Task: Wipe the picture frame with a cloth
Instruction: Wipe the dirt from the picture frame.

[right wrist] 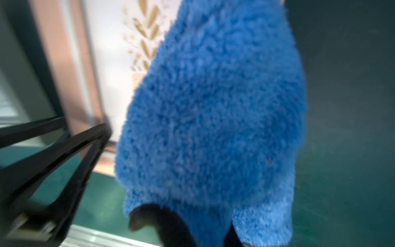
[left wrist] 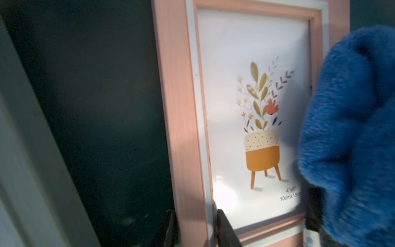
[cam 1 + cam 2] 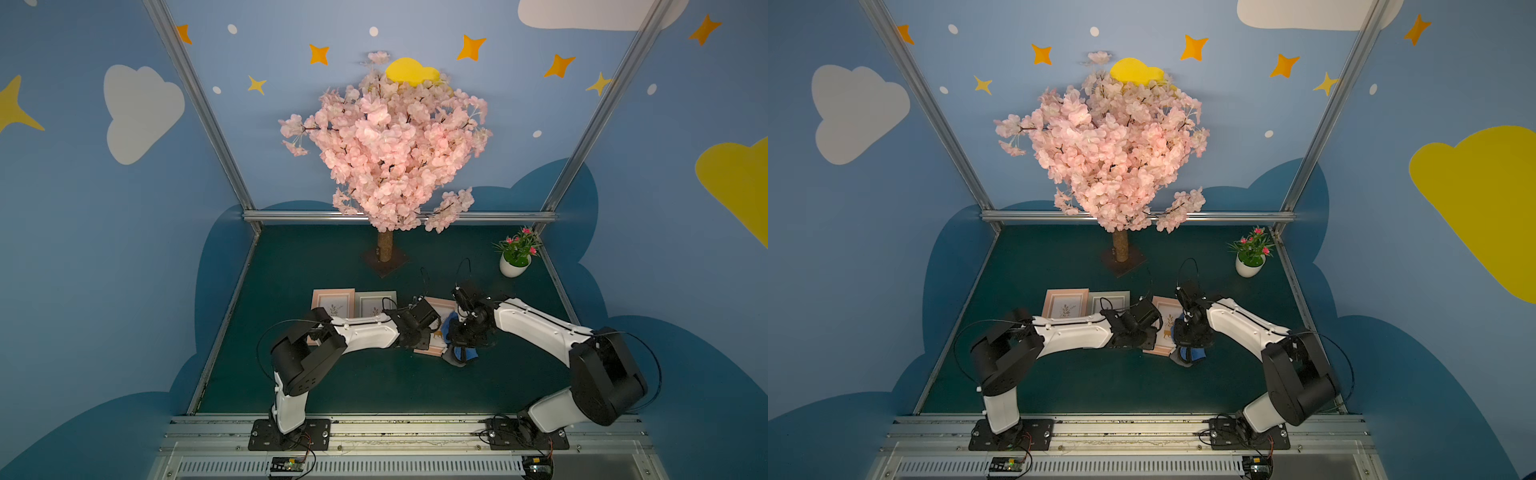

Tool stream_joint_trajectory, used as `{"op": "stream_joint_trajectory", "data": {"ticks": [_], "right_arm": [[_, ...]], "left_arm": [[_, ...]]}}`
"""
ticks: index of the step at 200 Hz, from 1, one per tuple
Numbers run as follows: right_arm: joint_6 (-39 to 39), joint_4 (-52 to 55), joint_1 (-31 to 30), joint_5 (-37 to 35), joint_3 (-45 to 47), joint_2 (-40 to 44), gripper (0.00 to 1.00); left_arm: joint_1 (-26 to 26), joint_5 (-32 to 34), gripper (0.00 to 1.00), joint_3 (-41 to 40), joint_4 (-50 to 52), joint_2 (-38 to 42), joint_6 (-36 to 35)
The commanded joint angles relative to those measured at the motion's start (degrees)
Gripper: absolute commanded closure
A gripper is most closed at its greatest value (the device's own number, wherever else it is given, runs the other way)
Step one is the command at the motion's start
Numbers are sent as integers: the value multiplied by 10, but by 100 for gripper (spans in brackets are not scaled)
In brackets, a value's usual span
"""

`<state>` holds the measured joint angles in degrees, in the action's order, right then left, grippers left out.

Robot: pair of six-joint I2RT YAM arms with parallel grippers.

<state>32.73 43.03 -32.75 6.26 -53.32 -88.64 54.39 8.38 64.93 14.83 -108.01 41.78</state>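
Pink wood rims the picture frame (image 3: 441, 309), flat mid-bench (image 3: 332, 382) in both top views, with both wrists crowding over it. Two spare frames (image 3: 332, 305) lie just beside it on the left. A blossom tree (image 3: 385, 245) and a potted plant (image 3: 515, 259) stand behind, and open bench lies in front.

Left wrist view: the left tool (image 2: 195, 211) straddles the frame's long rail; whether it pinches, I cannot tell.

Right wrist view: the right tool (image 1: 190, 222) is clamped on the blue cloth (image 1: 213, 107), which hangs at the frame's right edge.
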Motion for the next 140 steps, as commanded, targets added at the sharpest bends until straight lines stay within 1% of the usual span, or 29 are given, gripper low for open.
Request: {"op": "stream_joint_trajectory", "data": {"ticks": [1, 22, 38, 63, 83, 98, 115, 125, 140], "right_arm": [[-2, -2, 10, -35, -29, -49, 100], [-12, 8, 32, -73, -68, -100, 100], [-21, 12, 50, -88, -100, -130, 100], [-33, 38, 77, -130, -159, -165, 100], [-41, 52, 99, -165, -195, -174, 100], [-49, 62, 114, -175, -217, -163, 100], [-63, 59, 118, -170, -219, -121, 100], [-71, 60, 115, -154, -216, -92, 100], [-79, 60, 102, -111, -207, -55, 100]], "left_arm": [[-3, -1, 69, -21, 7, -14, -3], [-2, -6, 71, -26, 3, -16, 0], [-3, -10, 72, -29, -1, -16, 4], [-2, -12, 72, -34, -3, -15, 5], [-2, -10, 73, -39, -5, -14, 8], [-2, -10, 73, -42, -7, -13, 9], [-2, -11, 73, -43, -9, -14, 11], [-2, -13, 73, -43, -11, -15, 12], [-2, -15, 73, -41, -14, -18, 12]]}}
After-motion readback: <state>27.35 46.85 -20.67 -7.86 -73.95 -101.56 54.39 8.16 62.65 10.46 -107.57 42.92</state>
